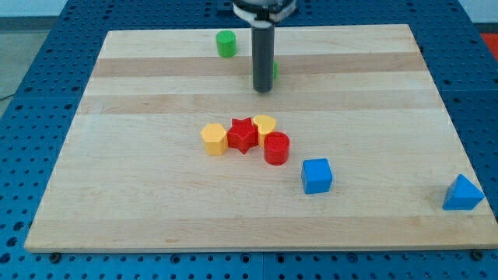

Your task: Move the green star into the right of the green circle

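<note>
The green circle (226, 43) is a short green cylinder near the board's top edge, left of centre. The green star (275, 70) is mostly hidden behind my dark rod; only a green sliver shows at the rod's right side. My tip (263, 90) rests on the board just in front of and touching or nearly touching the green star, below and to the right of the green circle.
A cluster sits mid-board: yellow hexagon (214, 139), red star (243, 134), yellow heart (264, 124), red cylinder (276, 148). A blue cube (317, 175) lies lower right of it. A blue triangle (463, 194) lies near the board's right edge.
</note>
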`<action>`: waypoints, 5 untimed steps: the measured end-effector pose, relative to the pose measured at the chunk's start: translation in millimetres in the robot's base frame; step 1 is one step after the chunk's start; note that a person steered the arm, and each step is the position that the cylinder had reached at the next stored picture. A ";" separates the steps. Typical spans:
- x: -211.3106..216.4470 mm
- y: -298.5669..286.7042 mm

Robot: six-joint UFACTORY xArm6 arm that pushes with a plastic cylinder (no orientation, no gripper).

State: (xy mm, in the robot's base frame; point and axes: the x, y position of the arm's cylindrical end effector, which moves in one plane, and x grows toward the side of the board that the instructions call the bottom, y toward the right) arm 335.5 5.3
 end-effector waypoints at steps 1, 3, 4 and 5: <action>-53.5 7.7; -54.0 41.4; -72.2 94.3; -100.7 90.0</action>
